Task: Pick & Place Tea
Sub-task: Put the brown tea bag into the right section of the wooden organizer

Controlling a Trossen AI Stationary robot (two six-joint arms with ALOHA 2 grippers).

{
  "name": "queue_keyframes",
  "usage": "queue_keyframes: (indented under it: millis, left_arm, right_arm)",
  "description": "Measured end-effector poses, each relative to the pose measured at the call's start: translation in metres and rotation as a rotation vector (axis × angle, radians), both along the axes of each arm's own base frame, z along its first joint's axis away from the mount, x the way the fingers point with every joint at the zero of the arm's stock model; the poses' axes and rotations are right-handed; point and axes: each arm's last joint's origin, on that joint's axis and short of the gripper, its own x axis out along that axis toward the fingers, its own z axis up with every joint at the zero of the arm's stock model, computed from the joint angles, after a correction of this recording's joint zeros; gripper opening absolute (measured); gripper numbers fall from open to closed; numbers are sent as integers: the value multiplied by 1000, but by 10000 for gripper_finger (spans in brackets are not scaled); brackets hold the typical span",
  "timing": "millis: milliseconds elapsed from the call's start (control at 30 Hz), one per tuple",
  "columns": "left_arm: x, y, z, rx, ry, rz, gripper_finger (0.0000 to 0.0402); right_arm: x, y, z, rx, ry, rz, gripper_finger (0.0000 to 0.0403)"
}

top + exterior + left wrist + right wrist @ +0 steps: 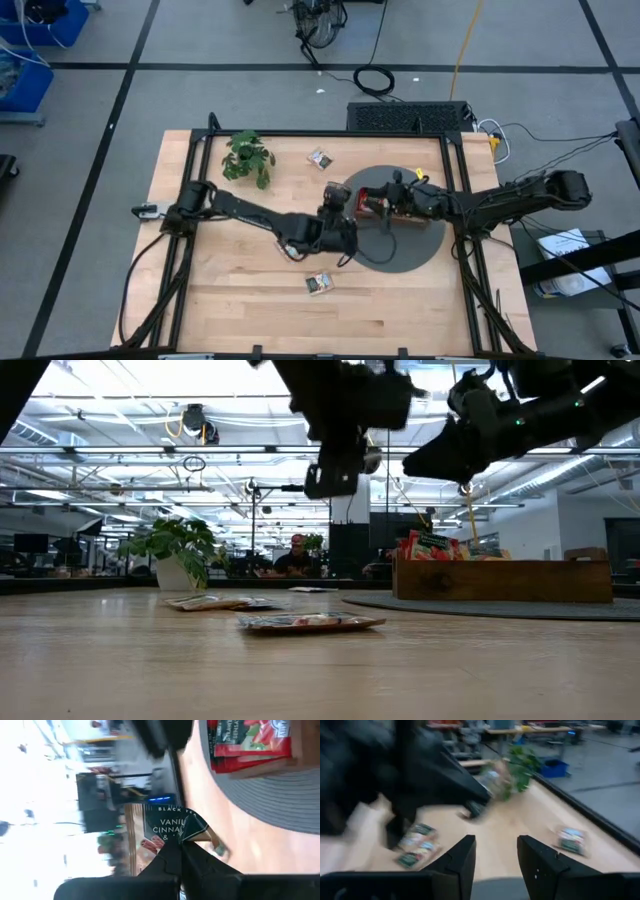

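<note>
Left gripper [181, 845] is pinched on a tea sachet [167, 827]; some are boxed [250, 740], three are left [320, 284].

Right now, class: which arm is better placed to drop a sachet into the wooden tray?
Left. Its end effector already pinches a sachet beside the tray; the right end effector is open.

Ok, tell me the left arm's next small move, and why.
Probably carry on toward the wooden tray and lower. The left gripper is shut on a tea sachet and held above the table, near the tray on the grey mat, where red sachets already stand. The right gripper is open and empty.
</note>
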Motion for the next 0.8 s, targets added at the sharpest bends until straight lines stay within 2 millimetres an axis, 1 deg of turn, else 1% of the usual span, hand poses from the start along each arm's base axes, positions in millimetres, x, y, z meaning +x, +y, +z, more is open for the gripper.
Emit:
queue_keyframes:
  millis: [67, 167, 233, 333, 467, 667, 800]
  left_arm:
    - [3, -2, -10, 58, 58, 0, 0]
    - [6, -2, -24, 122, 119, 12, 0]
    - [7, -2, -28, 153, 137, 28, 0]
    - [8, -2, -30, 166, 136, 36, 0]
    - [8, -6, -26, 180, 124, 31, 0]
    - [10, -23, -24, 145, 103, -50, 0]
    - [13, -33, -19, 145, 74, -91, 0]
  right_arm:
    - [4, -1, 0, 10, -33, 41, 130]
    - [9, -6, 0, 12, -76, 40, 130]
    - [11, -10, -3, 11, -77, 35, 130]
    - [13, -15, -7, 35, -59, 60, 137]
    - [14, -21, -11, 79, -45, 110, 166]
    - [15, -22, -7, 91, -101, 165, 219]
    - [15, -21, -5, 94, -120, 212, 227]
